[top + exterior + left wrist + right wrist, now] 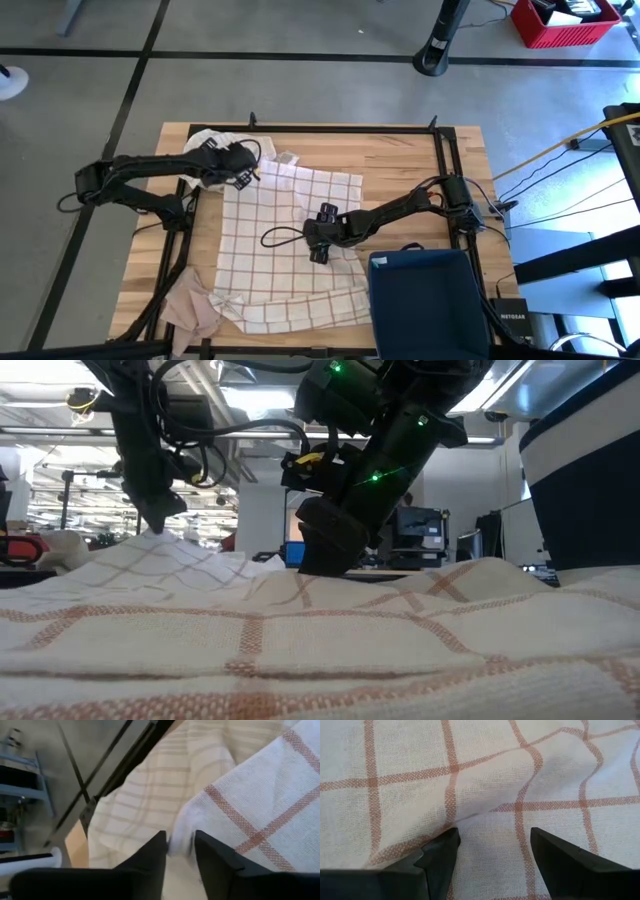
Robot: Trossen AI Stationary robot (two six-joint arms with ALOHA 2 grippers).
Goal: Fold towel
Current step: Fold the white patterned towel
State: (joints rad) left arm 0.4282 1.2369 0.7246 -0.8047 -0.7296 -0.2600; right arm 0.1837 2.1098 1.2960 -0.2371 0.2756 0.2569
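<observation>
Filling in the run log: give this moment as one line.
task: fold towel | left gripper: at checked towel far-left corner, fabric between fingers | right gripper: open, on towel middle | fold: not done

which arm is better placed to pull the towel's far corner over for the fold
Left. The left gripper is at the towel's far left corner, cloth between its fingers. The right gripper presses open on the towel's middle, away from any edge.
</observation>
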